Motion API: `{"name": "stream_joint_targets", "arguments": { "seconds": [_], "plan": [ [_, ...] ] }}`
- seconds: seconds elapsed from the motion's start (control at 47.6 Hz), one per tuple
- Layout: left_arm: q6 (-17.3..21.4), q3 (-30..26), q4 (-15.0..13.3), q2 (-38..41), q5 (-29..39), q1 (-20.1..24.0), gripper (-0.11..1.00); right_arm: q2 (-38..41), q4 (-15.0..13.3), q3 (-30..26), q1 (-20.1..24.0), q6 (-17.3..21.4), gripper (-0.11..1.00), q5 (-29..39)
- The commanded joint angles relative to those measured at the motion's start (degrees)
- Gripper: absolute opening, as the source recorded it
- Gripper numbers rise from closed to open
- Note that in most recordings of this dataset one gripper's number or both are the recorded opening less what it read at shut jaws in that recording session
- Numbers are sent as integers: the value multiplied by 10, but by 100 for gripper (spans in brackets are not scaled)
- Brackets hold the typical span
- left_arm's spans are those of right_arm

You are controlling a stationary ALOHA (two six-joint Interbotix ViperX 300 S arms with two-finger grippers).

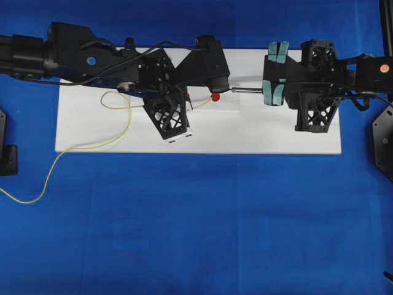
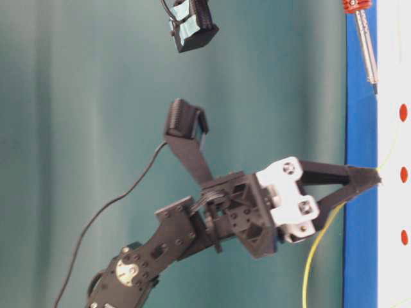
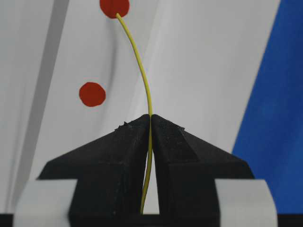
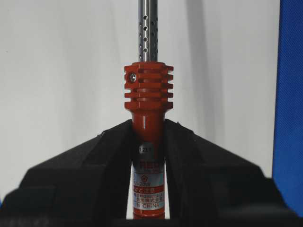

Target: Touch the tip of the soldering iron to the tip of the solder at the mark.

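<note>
The solder (image 3: 142,71), a thin yellow wire, runs through my left gripper (image 3: 150,117), which is shut on it. Its free end lies on a red mark (image 3: 115,7) on the white board. From above, the solder (image 1: 73,147) trails left off the board, and the left gripper (image 1: 189,104) sits just left of the mark (image 1: 215,96). My right gripper (image 4: 148,127) is shut on the orange-red handle of the soldering iron (image 4: 148,94). The iron's silver shaft (image 1: 244,90) points left, its tip a short gap right of the mark. From table level the iron (image 2: 365,38) hangs apart from the board.
The white board (image 1: 276,138) lies on a blue cloth (image 1: 196,227). A second red mark (image 3: 92,94) is nearer the left gripper, and table level shows three marks in a row (image 2: 403,174). Black fixtures (image 1: 382,141) stand at the table's side edges.
</note>
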Motion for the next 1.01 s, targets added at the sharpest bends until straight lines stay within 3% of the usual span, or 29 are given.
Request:
{"name": "stream_joint_targets", "arguments": {
  "seconds": [0.0, 0.988],
  "plan": [
    [7, -19, 2, -1, -3, 3, 1, -4, 2, -10, 3, 0, 6, -3],
    [15, -17, 2, 1, 5, 4, 1, 44, 2, -45, 16, -6, 6, -2]
  ]
}}
